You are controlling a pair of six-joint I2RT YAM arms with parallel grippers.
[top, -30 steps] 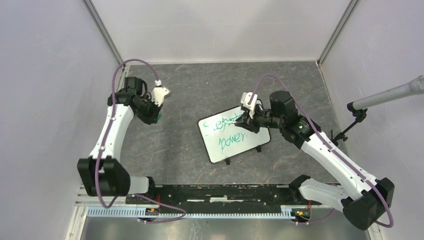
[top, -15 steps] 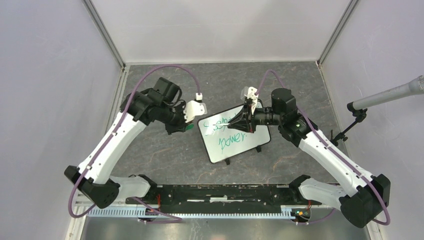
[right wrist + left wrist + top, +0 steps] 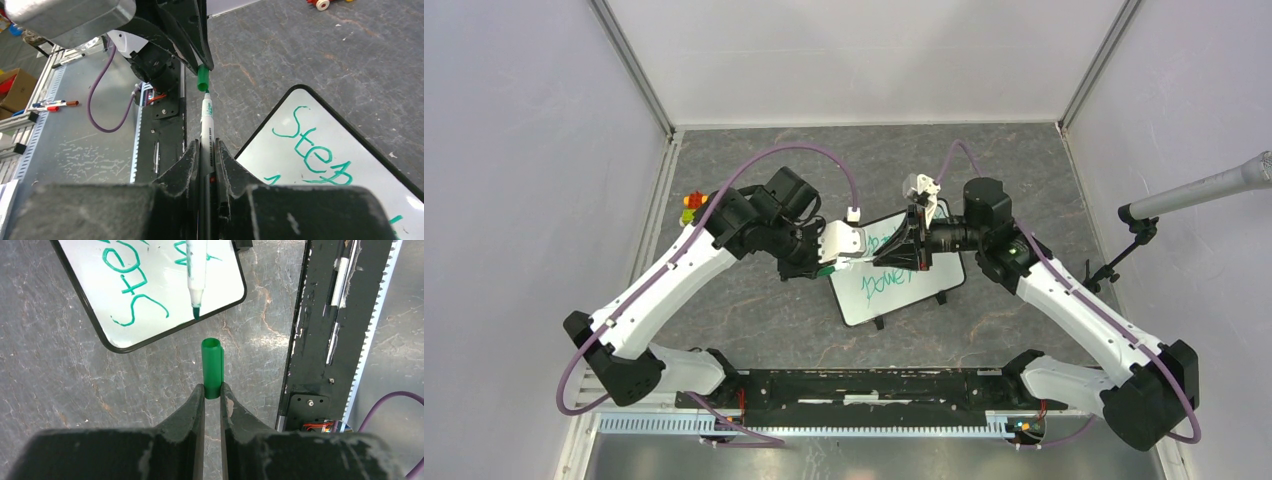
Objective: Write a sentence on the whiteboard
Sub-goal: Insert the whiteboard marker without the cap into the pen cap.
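Swung my left arm in from the far left, so now the left fingers [image 3: 195,407] are pinched tight on the green cap [image 3: 212,367], its mouth just short of the marker [image 3: 196,270] tip. Right fingers [image 3: 190,165] are clamped on the marker. Whiteboard [image 3: 909,292] sits on the tabletop [image 3: 824,160] under them, and the sentence [image 3: 882,283] looks written, so I reckon capping's next.

whiteboard [image 3: 894,295] on table [image 3: 1024,170] | marker [image 3: 196,270] over whiteboard | cap [image 3: 212,367] just before marker tip

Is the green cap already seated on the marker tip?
No, the green cap held in the left gripper sits apart from the bare marker tip, with a visible gap between them.
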